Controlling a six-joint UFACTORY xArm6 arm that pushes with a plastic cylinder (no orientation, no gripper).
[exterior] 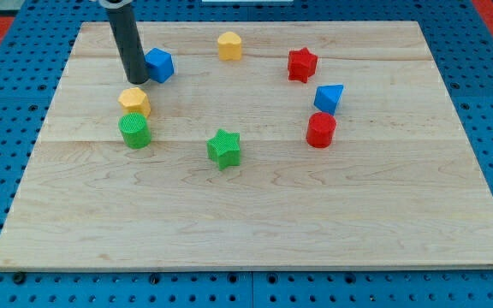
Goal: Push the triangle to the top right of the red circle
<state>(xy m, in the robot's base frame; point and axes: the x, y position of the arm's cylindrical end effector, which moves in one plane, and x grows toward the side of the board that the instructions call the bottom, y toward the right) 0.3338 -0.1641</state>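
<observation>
The blue triangle lies on the wooden board at the view's right, just above and slightly right of the red circle, close to it. My tip stands far off at the view's upper left, just left of the blue cube and above the yellow hexagon. The rod rises out of the view's top.
A green cylinder sits below the yellow hexagon. A green star is near the middle. A yellow block is at the top centre. A red star is above the triangle. The board lies on a blue pegboard.
</observation>
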